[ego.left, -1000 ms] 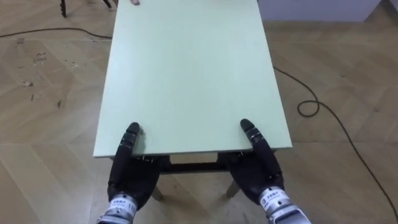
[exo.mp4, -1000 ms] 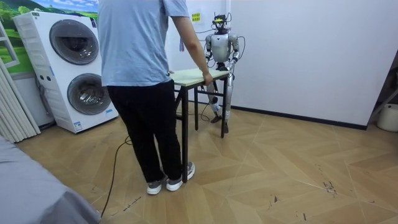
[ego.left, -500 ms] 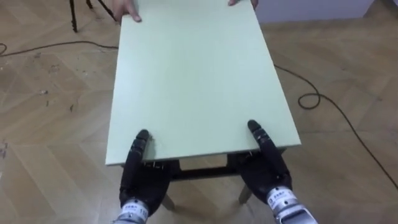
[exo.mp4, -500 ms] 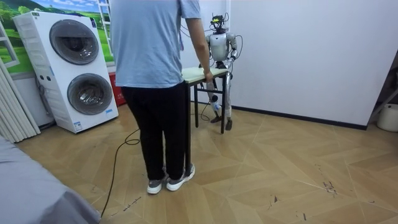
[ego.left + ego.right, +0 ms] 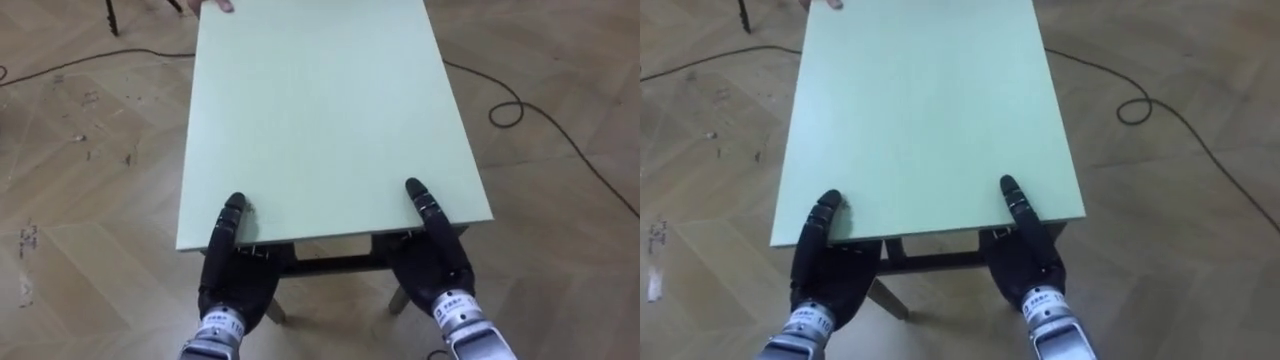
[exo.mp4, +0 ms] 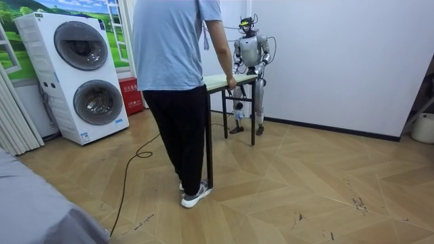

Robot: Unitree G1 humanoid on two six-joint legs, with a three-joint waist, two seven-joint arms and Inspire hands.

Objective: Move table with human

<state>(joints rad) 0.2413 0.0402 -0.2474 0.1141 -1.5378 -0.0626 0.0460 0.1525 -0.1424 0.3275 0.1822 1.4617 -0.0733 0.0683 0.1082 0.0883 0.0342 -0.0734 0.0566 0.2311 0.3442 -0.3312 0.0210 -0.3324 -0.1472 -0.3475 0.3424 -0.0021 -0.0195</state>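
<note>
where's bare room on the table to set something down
The whole middle of the tabletop is bare, from the left hand and right hand at the near edge to the person's hand at the far left corner. Crowded only there.

Pale green rectangular table (image 5: 325, 110) with slim dark legs, on a light wooden floor (image 5: 90, 200) of herringbone boards.

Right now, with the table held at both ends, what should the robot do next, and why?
Probably one short step backward, in time with the person, table level. The left hand and right hand are at its near edge, the person holds the far edge facing the robot, and a cable lies on the floor to the robot's right.
</note>
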